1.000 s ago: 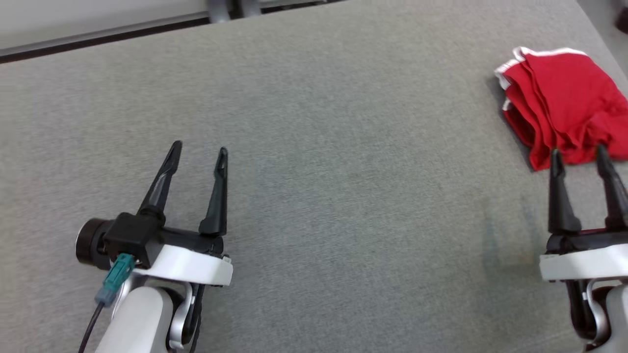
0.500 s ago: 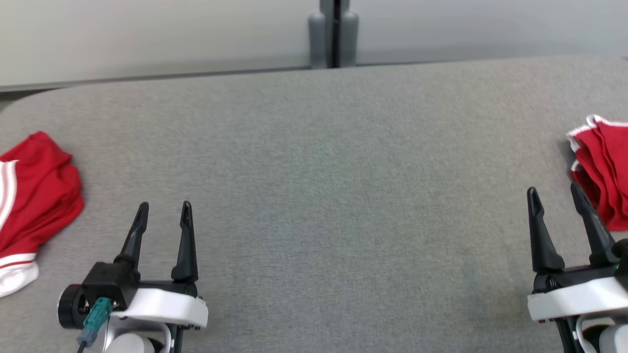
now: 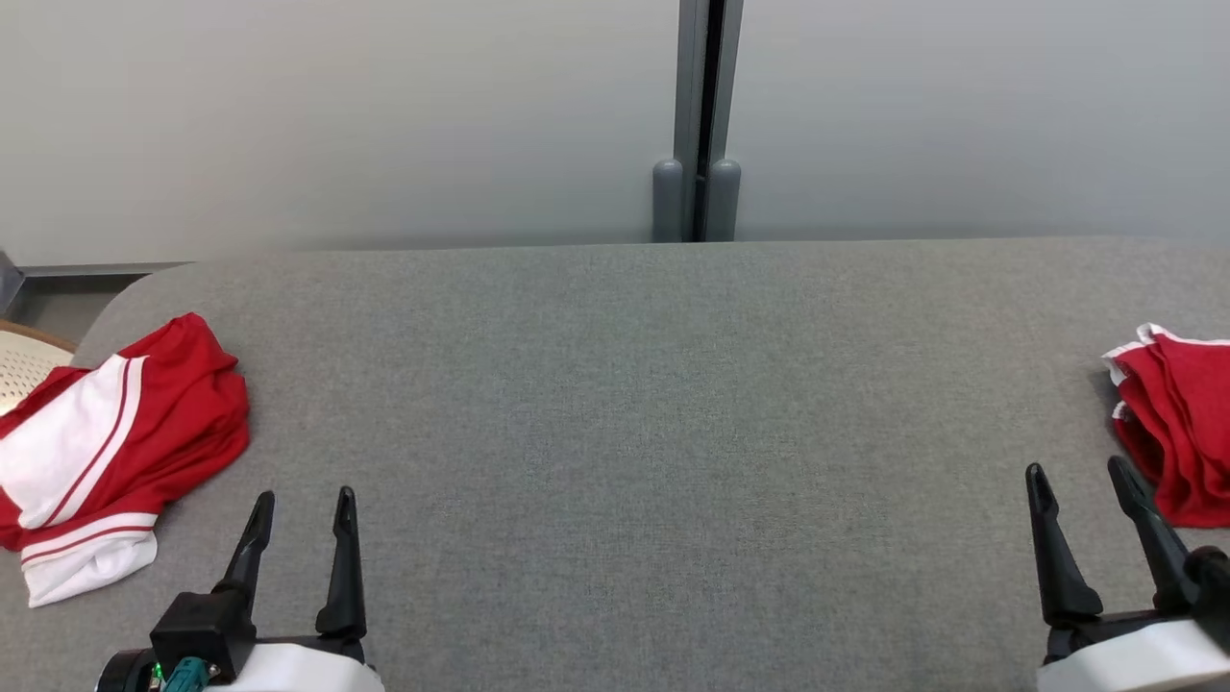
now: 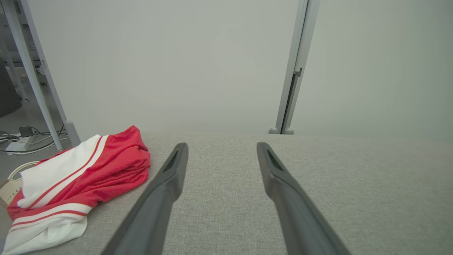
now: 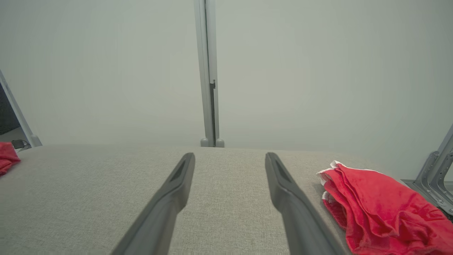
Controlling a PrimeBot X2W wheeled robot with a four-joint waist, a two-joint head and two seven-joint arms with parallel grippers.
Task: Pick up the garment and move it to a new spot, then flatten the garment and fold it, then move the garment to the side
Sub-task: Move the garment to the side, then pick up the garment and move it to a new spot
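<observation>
Grey counter [image 3: 615,384] stretches before me, my left tool [image 3: 305,496] and right tool [image 3: 1076,468] both spread wide and empty, the crumpled red-and-white garment [image 3: 125,432] lying at its left edge, where I reckon a shallow pinch could snag one layer or drag it overboard.

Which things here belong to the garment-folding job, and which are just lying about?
Job: left garment, right garment, table, left pincer and right pincer, both open.
Lying about: post, basket, cables.
</observation>
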